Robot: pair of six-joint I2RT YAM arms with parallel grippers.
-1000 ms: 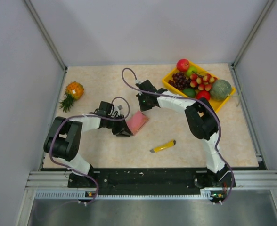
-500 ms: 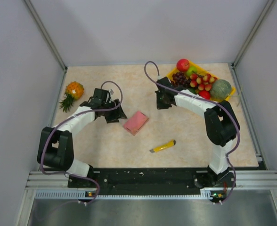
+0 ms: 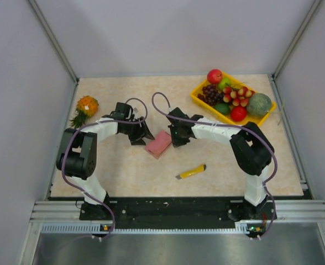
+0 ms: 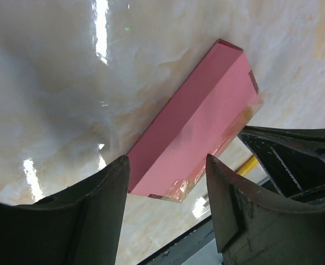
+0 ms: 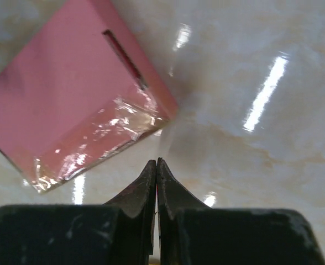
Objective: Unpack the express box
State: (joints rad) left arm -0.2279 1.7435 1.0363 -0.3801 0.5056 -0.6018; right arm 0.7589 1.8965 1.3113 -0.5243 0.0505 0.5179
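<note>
The box lies flat and closed on the tabletop, with a pincer on either side of it. The left pincer is spread wide and empty. The box sits just ahead of it, its near corner reaching into the gap between the two fingers. Whether either finger touches the cardboard cannot be told. That spread looks chosen to straddle the narrow side of the box, so that a squeeze would pin or steady it while the other arm works.

The right pincer is pressed fully together and holds nothing, its tips forming one thin point aimed at bare tabletop. From that point the box is just ahead and to the left, near but apart. The end that faces the point is sealed with clear tape, and a dark slit along a flap shows farther up the side. A closed tip like this is probably meant as a prod, for catching the tape edge or the flap, not for grasping.

Seen from above, the two pincers face each other across the box. A yellow knife lies well behind both, toward the bases, untouched. The unpacking has not begun, since the seal looks whole.
</note>
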